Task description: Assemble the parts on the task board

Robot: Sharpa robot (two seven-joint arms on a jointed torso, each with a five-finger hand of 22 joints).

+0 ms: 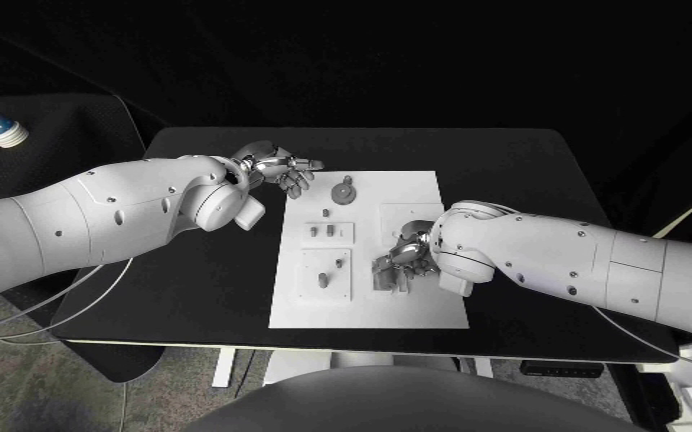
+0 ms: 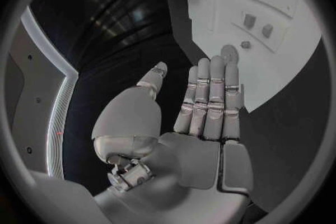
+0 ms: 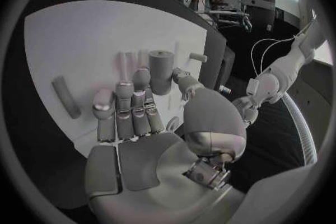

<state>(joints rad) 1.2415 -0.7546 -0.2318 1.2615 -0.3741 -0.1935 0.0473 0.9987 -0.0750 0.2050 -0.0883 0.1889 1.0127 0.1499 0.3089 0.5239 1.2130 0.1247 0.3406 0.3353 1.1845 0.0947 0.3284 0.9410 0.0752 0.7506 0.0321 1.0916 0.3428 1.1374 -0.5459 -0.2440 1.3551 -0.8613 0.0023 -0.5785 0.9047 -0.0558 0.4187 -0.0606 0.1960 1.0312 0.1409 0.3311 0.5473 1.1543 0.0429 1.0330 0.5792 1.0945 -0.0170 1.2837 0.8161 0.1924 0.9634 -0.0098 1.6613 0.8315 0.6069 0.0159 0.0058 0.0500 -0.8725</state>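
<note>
Two robot hands are working over the bench (image 1: 202, 282). The right robot hand (image 1: 404, 260) is hovering over the task board (image 1: 433, 307), fingers spread beside a grey cylindrical part (image 3: 160, 70) at its fingertips, gripping nothing. The left robot hand (image 1: 277, 170) is hovering open past the board's far corner, near a round part (image 1: 343, 192).

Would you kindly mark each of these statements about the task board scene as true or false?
1. The task board lies on a black table. True.
2. The left robot hand grips a part. False: its fingers are spread and it holds nothing.
3. The right robot hand is over the task board. True.
4. The left robot hand rests at the middle of the board. False: it hovers at the board's far left corner.
5. A round part lies near the board's far edge. True.
</note>
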